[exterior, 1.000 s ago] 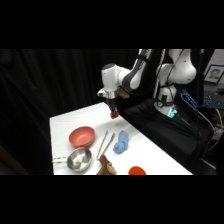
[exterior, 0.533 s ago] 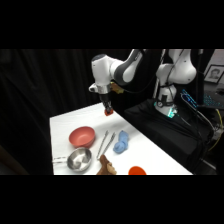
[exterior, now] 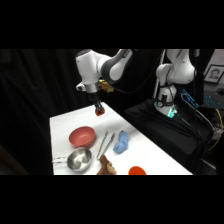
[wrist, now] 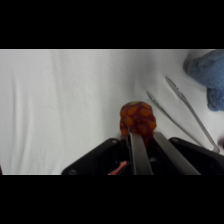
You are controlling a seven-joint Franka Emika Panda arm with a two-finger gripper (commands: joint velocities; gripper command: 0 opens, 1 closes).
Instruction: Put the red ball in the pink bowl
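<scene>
The red ball (wrist: pixel 137 118), a small red-orange patterned ball, is pinched at the tips of my gripper (wrist: pixel 145 135), which is shut on it. In the side view the gripper (exterior: pixel 99 109) hangs over the far part of the white table (exterior: pixel 62 123), the red ball (exterior: pixel 100 112) showing at its tip. The pink bowl (exterior: pixel 81 136) sits on the table nearer the camera, below and left of the gripper and apart from it. Only a small piece of it shows in the wrist view.
A shiny metal bowl (exterior: pixel 79 159) stands just in front of the pink bowl. Metal tongs (exterior: pixel 106 142) (wrist: pixel 187 111) lie right of the bowls, a blue cloth (exterior: pixel 120 142) (wrist: pixel 209 75) beyond them. A brown object (exterior: pixel 105 166) and a larger red-orange round object (exterior: pixel 136 171) sit at the front edge.
The arm has swung left over the table with the ball held in the gripper, which now hangs higher and nearer the pink bowl.
</scene>
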